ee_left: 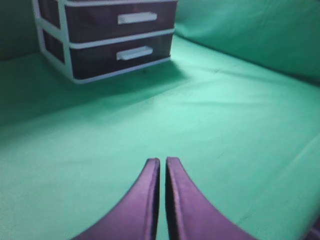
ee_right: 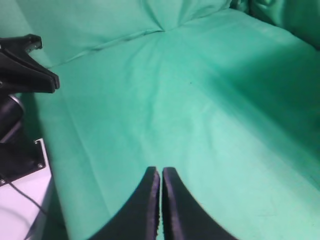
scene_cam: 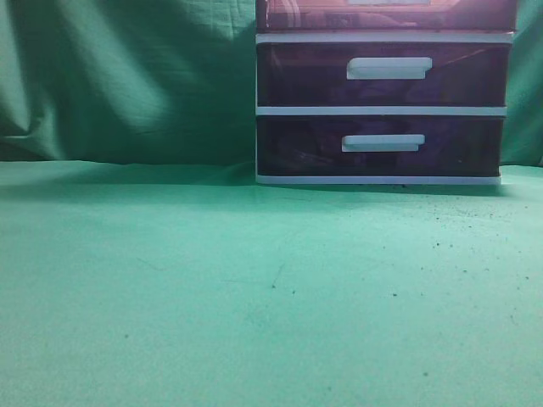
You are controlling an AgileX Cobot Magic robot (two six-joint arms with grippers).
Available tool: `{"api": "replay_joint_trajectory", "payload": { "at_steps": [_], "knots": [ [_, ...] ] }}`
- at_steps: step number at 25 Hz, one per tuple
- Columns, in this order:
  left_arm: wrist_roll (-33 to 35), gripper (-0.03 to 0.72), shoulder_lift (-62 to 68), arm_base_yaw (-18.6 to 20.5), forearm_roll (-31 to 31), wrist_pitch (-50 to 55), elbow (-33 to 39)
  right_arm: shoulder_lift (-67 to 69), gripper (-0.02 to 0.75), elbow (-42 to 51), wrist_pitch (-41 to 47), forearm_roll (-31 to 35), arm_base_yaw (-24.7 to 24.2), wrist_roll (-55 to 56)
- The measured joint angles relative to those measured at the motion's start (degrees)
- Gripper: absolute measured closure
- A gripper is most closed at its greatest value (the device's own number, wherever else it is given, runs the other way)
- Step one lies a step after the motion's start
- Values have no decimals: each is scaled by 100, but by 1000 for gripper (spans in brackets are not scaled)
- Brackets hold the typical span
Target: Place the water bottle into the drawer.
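The white-framed drawer unit (scene_cam: 383, 110) stands at the back right of the green cloth. Its top reddish-brown drawer (scene_cam: 386, 13) is cut off by the top edge and looks pushed in. The unit also shows in the left wrist view (ee_left: 107, 37), far ahead at the upper left, showing only the two darker drawers. The water bottle is out of view in every frame. My left gripper (ee_left: 162, 161) is shut and empty above bare cloth. My right gripper (ee_right: 161, 170) is shut and empty above bare cloth. Neither gripper shows in the exterior view.
Two darker purple drawers (scene_cam: 382, 72) with white bar handles sit below the top one. Green cloth (scene_cam: 254, 280) covers the table and hangs as a backdrop. In the right wrist view, a black arm part (ee_right: 25, 70) and a white base (ee_right: 22, 200) stand at the left.
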Motion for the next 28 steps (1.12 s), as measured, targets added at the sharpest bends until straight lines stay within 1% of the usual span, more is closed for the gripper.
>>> {"api": "replay_joint_trajectory", "payload": {
  "at_steps": [3, 5, 10, 13, 17, 23, 26, 28],
  "knots": [
    [0, 688, 0, 0, 241, -178, 356, -506, 738, 839, -661, 549, 0, -699],
    [0, 688, 0, 0, 278, -358, 575, -774, 738, 1252, -975, 832, 0, -1117],
    [0, 688, 0, 0, 278, -599, 1049, -938, 738, 1785, -1432, 997, 0, -1383],
    [0, 688, 0, 0, 278, -691, 1260, -876, 738, 1925, -1432, 1121, 0, -1421],
    [0, 688, 0, 0, 278, -704, 1317, -813, 738, 2092, -1405, 1250, 0, -1433],
    [0, 688, 0, 0, 278, -742, 1328, -813, 738, 2107, -992, 1260, 0, -1433],
    [0, 688, 0, 0, 278, -742, 1335, -809, 738, 2107, -990, 1234, 0, -1480],
    [0, 688, 0, 0, 278, -742, 1335, -809, 738, 2116, -1131, 1086, 0, -1561]
  ]
}}
